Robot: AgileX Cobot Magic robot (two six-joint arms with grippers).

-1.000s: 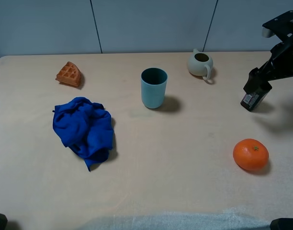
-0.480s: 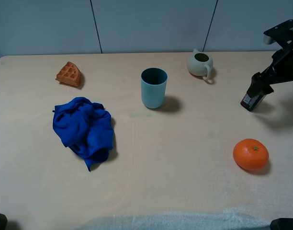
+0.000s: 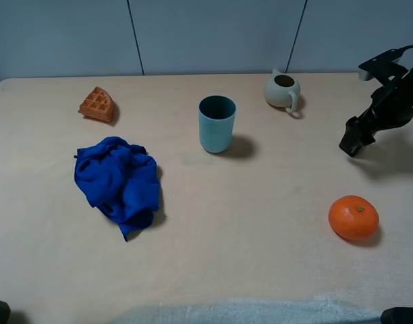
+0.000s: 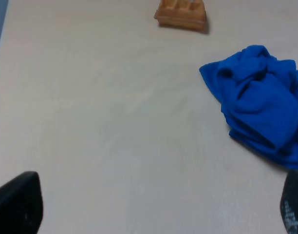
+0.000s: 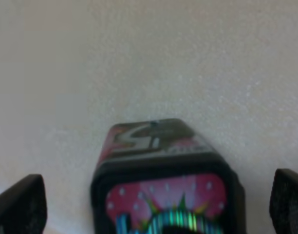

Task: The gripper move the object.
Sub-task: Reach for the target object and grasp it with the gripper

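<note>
The black carton (image 5: 158, 146) with a pink label stands on the table at the far right. In the right wrist view it sits between the two fingers of my right gripper (image 5: 154, 204), which is open with a gap on each side of it. In the high view the right gripper (image 3: 353, 139) is down over the carton and hides most of it. My left gripper (image 4: 154, 209) is open and empty, high over bare table at the front left, near the blue cloth (image 4: 258, 105).
A teal cup (image 3: 216, 123) stands mid-table. A cream teapot (image 3: 283, 90) is behind it to the right. An orange (image 3: 353, 217) lies in front of the right gripper. A waffle wedge (image 3: 97, 104) and the blue cloth (image 3: 119, 179) lie on the left.
The right arm has come down and leftward over the carton. The carton's white label, visible before in the high view, is now covered by the gripper.
</note>
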